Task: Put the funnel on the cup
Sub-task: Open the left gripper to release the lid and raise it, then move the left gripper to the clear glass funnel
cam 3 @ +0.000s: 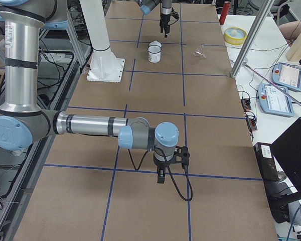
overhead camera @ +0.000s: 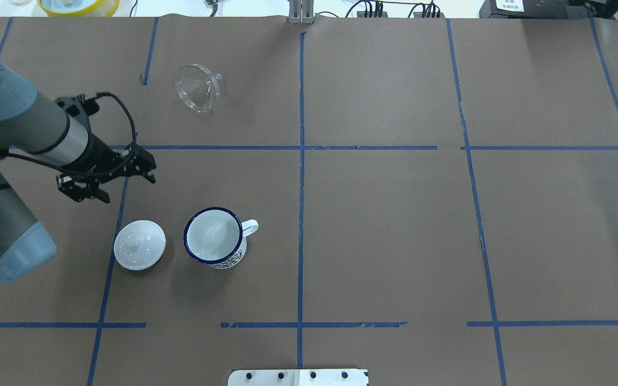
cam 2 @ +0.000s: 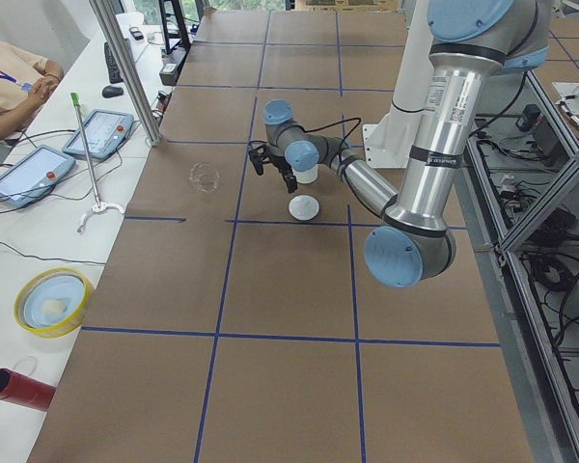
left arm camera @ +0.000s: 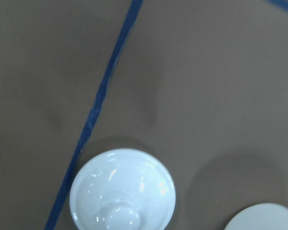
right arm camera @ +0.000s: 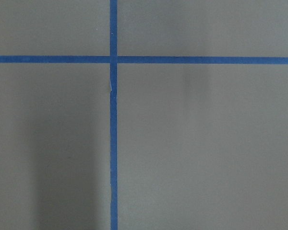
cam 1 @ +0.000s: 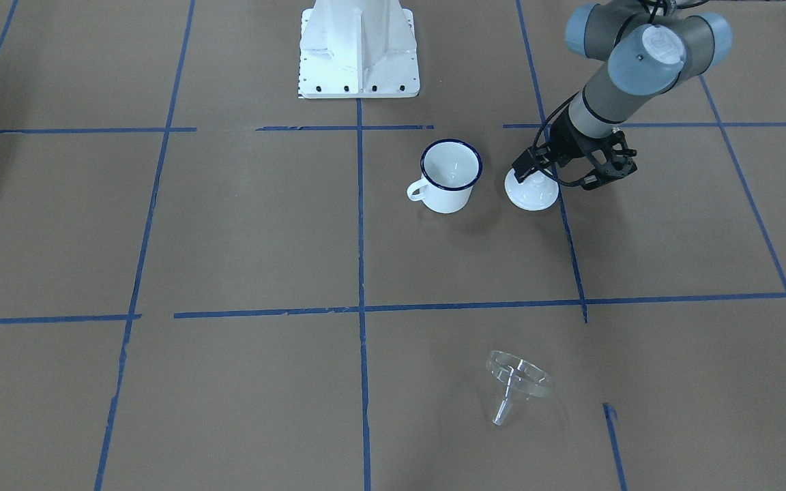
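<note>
The clear funnel [overhead camera: 197,94] lies on its side at the far left of the table, also in the front view [cam 1: 517,382]. The white cup [overhead camera: 215,237] with a dark blue rim stands upright and uncovered, handle to the right; it also shows in the front view [cam 1: 449,177]. My left gripper [overhead camera: 106,179] looks open and empty. It hovers above the table just beyond the white knobbed lid [overhead camera: 139,252], far from the funnel. My right gripper [cam 3: 160,175] shows only in the exterior right view, well above bare table. It is open.
The white lid [left arm camera: 122,191] lies flat left of the cup. The robot's white base [cam 1: 359,48] stands at the near edge. A yellow bowl [overhead camera: 78,5] sits past the far edge. Blue tape lines cross the brown table.
</note>
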{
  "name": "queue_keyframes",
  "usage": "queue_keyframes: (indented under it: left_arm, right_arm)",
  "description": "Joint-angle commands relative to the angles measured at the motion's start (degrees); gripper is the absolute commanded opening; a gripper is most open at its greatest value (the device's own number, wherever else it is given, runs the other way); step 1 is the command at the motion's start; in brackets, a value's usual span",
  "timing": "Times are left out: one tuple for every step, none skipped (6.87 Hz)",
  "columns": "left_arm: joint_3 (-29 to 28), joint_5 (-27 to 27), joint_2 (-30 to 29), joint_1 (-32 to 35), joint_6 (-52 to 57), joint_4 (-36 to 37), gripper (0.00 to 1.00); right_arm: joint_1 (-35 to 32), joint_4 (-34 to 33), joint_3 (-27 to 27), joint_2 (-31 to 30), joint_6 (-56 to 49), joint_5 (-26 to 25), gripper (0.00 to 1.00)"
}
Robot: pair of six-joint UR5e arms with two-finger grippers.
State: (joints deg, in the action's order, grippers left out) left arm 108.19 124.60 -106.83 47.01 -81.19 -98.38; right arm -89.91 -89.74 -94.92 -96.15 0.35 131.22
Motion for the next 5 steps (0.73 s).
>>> queue_keyframes:
  left_arm:
    - [-5.0, -1.3, -6.3, 4.8, 1.4, -0.1, 1.0]
    - [-6.0, -1.3, -7.2, 6.8, -6.4, -3.0, 1.0]
    - [-8.8, -1.5, -7.2, 7.5, -16.7, -14.0, 1.0]
    - [-13.0, -5.5, -7.7, 7.3, -26.5, -24.5, 1.0]
    - [-16.2, -9.6, -9.3, 7.2, -33.3, -27.6, 1.0]
  right_arm:
    - [0.0, 0.0, 0.0, 0.0, 0.0, 0.0, 1.0]
    - [0.0, 0.0, 0.0, 0.0, 0.0, 0.0, 1.0]
    - [0.0, 0.0, 0.0, 0.0, 0.0, 0.0, 1.0]
    - [0.0, 0.0, 0.0, 0.0, 0.0, 0.0, 1.0]
    - [0.0, 0.0, 0.0, 0.0, 0.0, 0.0, 1.0]
